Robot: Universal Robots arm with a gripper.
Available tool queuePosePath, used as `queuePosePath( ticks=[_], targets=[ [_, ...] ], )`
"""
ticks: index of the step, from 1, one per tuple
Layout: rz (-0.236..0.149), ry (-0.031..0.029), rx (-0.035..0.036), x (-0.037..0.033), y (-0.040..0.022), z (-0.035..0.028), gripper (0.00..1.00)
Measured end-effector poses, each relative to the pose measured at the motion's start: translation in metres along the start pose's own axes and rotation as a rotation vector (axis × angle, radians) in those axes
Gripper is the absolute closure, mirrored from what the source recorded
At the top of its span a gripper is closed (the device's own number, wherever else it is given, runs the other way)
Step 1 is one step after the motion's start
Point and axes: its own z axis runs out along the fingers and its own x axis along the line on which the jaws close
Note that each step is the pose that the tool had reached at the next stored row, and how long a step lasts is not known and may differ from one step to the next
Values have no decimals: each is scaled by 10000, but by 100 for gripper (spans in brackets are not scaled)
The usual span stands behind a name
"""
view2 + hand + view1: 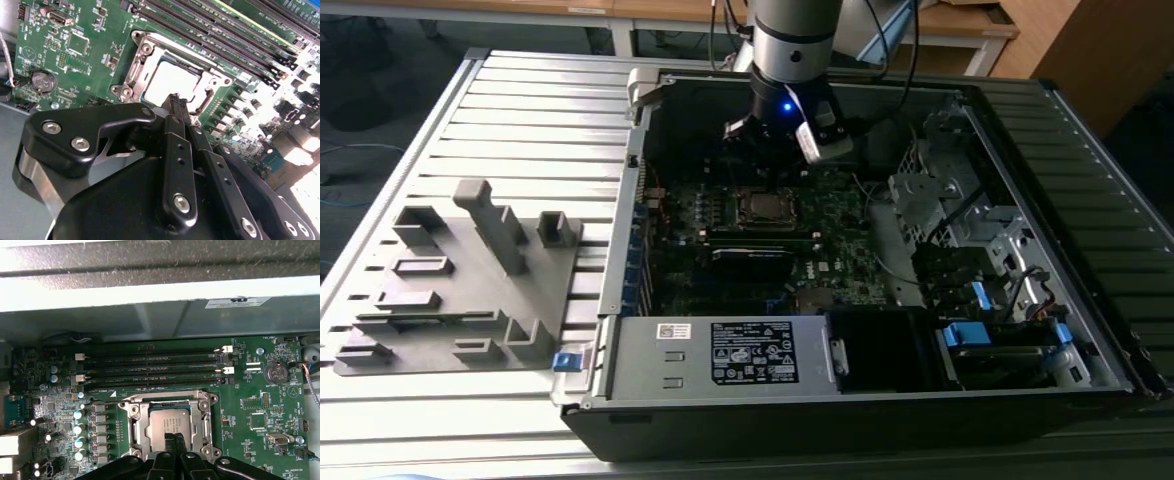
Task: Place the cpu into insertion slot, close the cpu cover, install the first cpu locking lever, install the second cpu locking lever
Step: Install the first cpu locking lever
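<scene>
The cpu [167, 421] lies flat in the insertion slot [131, 412] on the green board, its grey top showing. The silver cpu cover [165, 401] lies down around it, framing the chip. In the second wrist view the cpu [167, 80] and the cpu cover [172, 50] look the same. My gripper [176, 100] is shut, its black fingertips together with nothing between them, just above the socket's edge. The first wrist view shows the gripper [174, 437] over the chip's edge. In the exterior view the gripper [771, 165] hangs inside the open case above the cpu [759, 208].
Long black memory slots [150, 367] run beside the socket, and a coin battery [274, 372] sits farther along the board. The silver-grey labelled power supply box [720, 355] fills the case's front. Drive bays [987, 230] stand on the exterior view's right. A grey fixture [454, 280] rests on the slatted table.
</scene>
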Motion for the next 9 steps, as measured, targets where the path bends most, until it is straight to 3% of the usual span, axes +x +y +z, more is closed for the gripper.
queuePosePath(
  ticks=[4, 9],
  targets=[
    [-1, 0, 1, 4, 0, -1, 89],
    [-1, 0, 0, 75, -6, -2, 89]
  ],
)
